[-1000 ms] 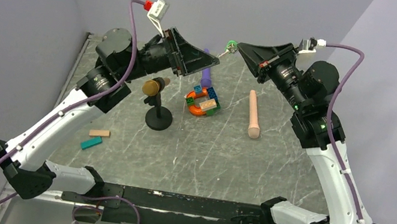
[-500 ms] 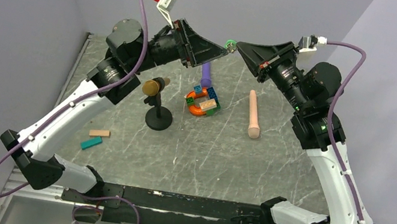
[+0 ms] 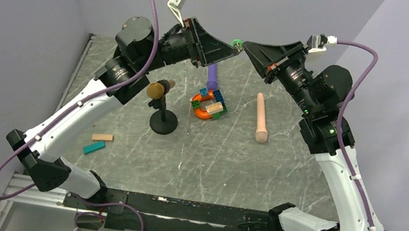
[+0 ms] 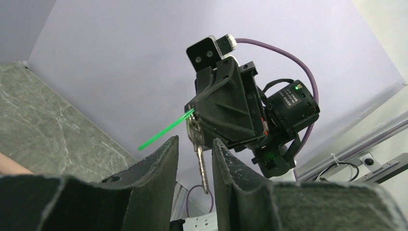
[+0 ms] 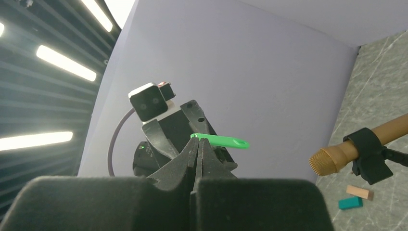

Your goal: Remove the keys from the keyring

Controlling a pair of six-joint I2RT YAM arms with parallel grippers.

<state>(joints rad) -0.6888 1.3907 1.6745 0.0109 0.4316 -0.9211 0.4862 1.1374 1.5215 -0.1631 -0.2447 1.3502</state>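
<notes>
Your right fingers (image 5: 182, 161) are clamped on one end of the green key piece (image 5: 223, 142), and the rest of it sticks out flat past the tips. It's held in the air, off the counter (image 3: 213, 161), beyond and to the right of the microphone (image 3: 159, 90) in the top view. Your left fingers (image 4: 161, 166) are apart, with their tips right at the bunch, nose to nose with the right ones. In the left wrist view a silver key (image 4: 199, 156) hangs from the right tips down into the gap between your left fingers. I can't tell whether it touches either one. The keyring is too small to make out where the silver key meets the green piece.
</notes>
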